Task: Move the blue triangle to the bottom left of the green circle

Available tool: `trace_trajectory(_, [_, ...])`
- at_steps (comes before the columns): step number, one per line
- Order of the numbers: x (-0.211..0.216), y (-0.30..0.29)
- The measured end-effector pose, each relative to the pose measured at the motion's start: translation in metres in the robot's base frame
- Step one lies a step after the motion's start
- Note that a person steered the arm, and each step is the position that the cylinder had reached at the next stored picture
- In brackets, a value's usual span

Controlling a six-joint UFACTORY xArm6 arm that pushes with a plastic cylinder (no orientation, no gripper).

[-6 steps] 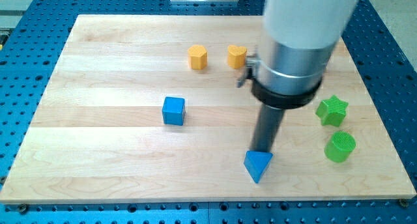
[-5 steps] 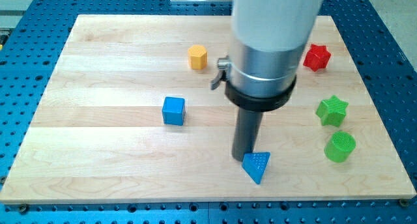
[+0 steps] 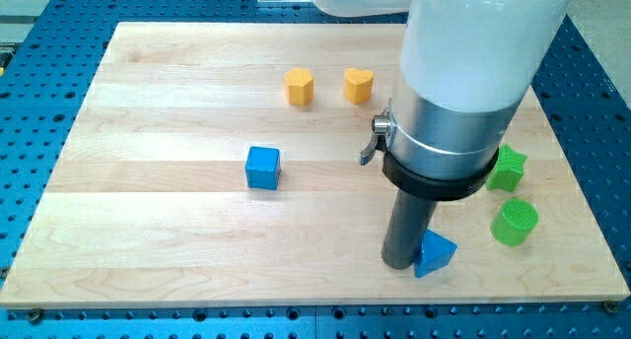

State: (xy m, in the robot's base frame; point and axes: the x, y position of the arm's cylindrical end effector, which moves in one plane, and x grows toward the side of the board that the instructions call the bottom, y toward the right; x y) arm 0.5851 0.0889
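Rod end, my tip (image 3: pixel 402 264), has no jaws to open or close; it touches the left side of the blue triangle (image 3: pixel 435 253) near the board's (image 3: pixel 148 231) front edge. Green circle (image 3: pixel 515 222) sits right of the triangle, green star (image 3: pixel 508 169) beyond it. Blue cube (image 3: pixel 263 168) lies left, two yellow blocks (image 3: pixel 299 86) (image 3: pixel 358 85) far.
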Motion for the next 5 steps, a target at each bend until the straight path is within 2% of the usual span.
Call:
trace_trajectory(3, [0.0,0.077])
trace_trajectory(4, [0.0,0.077])
trace_trajectory(5, [0.024,0.059])
